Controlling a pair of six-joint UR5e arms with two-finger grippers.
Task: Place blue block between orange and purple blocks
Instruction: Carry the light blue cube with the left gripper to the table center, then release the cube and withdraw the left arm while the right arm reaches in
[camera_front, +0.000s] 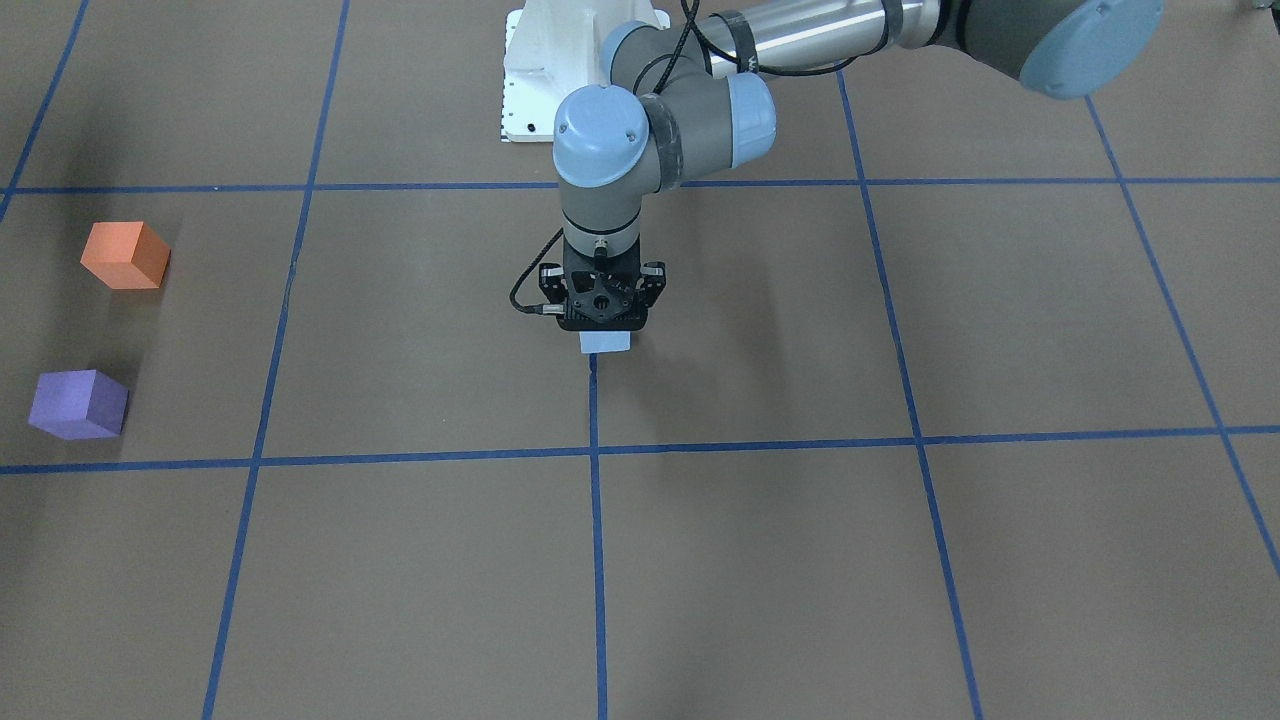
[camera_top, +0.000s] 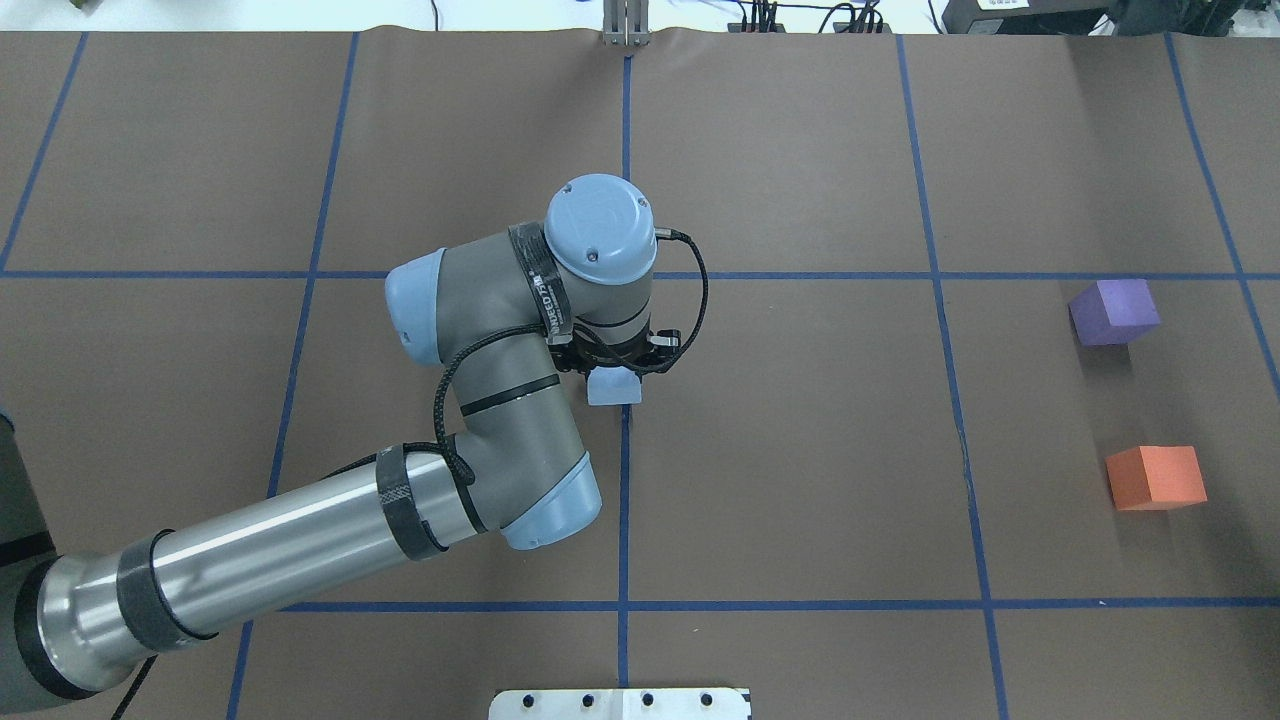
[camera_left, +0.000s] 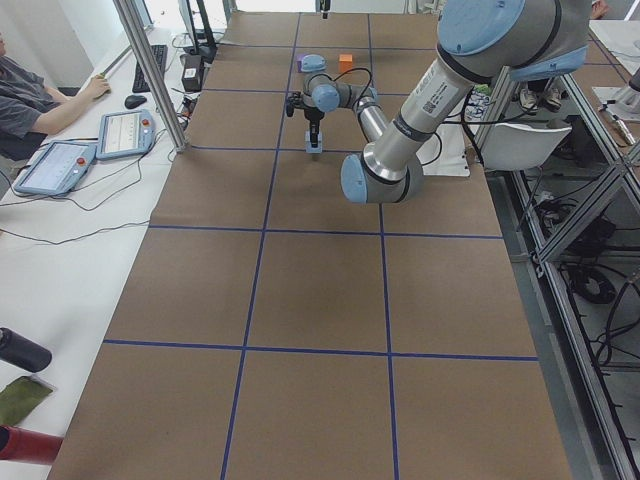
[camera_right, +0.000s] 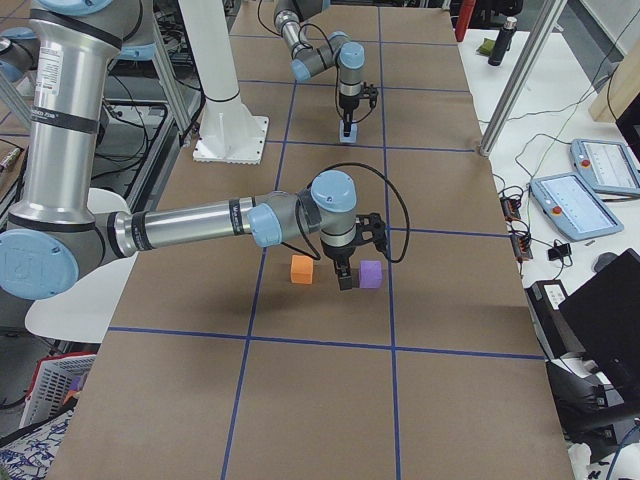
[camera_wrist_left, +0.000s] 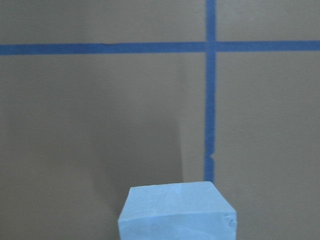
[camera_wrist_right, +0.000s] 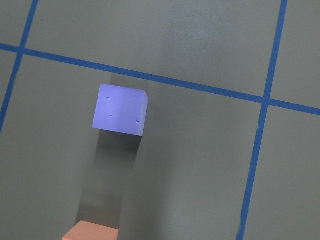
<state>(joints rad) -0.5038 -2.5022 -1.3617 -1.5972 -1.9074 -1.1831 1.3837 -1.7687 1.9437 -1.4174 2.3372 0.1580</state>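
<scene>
The left pincer points straight down at the centre of the front-facing view. It appears closed on the blue block, which peeks out beneath it. The block is clear of the worktop. The vertical grip probably suits a sideways carry. The orange block and purple block sit well apart from it at the left edge, with a bare gap between them to receive it. The right pincer shows only in a side view, so I cannot tell how far open it is. A black band on the left wrist bears lettering too small to read.
</scene>
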